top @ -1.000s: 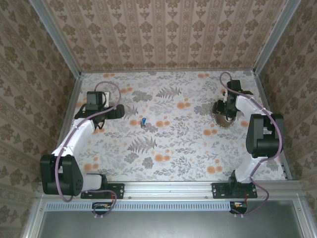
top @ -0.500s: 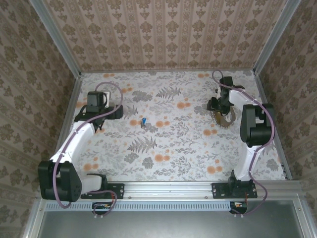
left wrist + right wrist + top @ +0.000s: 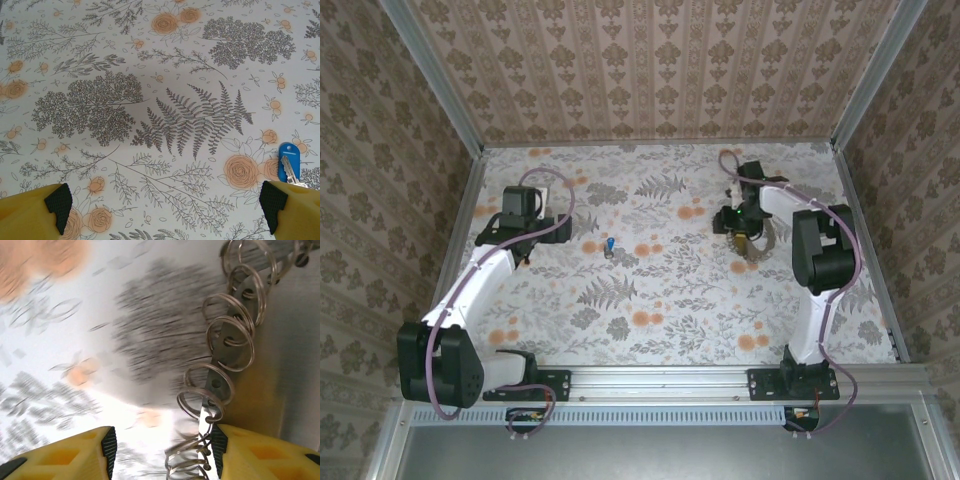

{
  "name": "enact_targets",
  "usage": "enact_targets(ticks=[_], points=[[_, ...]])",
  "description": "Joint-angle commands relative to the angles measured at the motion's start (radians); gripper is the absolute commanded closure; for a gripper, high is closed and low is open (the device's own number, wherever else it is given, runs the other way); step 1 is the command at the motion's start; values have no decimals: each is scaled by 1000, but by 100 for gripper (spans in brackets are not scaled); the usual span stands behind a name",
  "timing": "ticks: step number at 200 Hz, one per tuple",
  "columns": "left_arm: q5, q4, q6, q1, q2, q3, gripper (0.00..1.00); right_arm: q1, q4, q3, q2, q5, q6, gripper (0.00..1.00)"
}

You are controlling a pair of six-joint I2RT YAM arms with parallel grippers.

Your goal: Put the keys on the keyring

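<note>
Noted key (image 3: 288,164) just beyond right fingertip (image 3: 272,204) of wide-open left pincer (image 3: 165,205), blade back toward wrist — nearer arm. Could not tell whether right pincer (image 3: 161,447) gripped keyring (image 3: 227,337).

Looks down from high behind the near edge over the whole floral table (image 3: 670,330). Peers from the left wrist, near and steep, sharing the blue key (image 3: 288,156) with the overhead. Presses very close from the right wrist onto the keyring (image 3: 222,347), blurred.
</note>
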Motion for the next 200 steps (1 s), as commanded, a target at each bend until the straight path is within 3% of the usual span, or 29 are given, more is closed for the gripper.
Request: enact_targets(ticks=[1, 46, 73, 89, 127, 153, 173, 200], points=[[-20, 4, 24, -11, 6, -11, 0, 85, -66, -21, -14, -72, -37, 45], [-28, 1, 28, -19, 15, -9, 0, 295, -104, -27, -49, -119, -109, 46], [-36, 1, 29, -30, 16, -13, 0, 359, -131, -57, -120, -151, -158, 46], [-45, -1, 54, -50, 21, -12, 0, 360, -117, -96, -188, -154, -157, 45], [-51, -16, 123, -142, 42, -2, 0, 255, -50, -165, -312, 36, 29, 45], [-21, -27, 171, -199, 54, 6, 0, 141, -61, -188, -316, 127, 180, 60], [24, -38, 209, -241, 60, 11, 0, 173, -114, -150, -288, 198, 85, 55], [132, -57, 234, -299, 73, 25, 0, 191, -163, -79, -192, 199, -97, 54]])
